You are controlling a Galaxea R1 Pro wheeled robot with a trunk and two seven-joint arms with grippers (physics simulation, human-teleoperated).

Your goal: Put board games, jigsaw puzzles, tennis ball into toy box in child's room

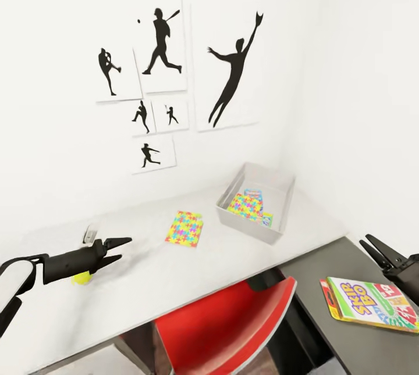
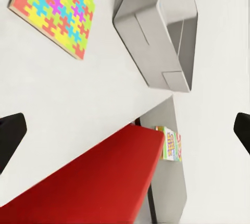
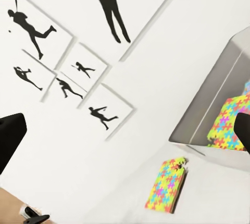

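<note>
Presently the left hand [image 1: 116,250] hovers open, empty; the tennis ball [image 1: 81,277] just beneath looks light, springy: pinch across its middle.

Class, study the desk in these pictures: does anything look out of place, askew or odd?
Yes. One jigsaw puzzle lies loose on the table, outside the toy box, and the SKIP-BO game sits askew on the dark lower wing.
</note>
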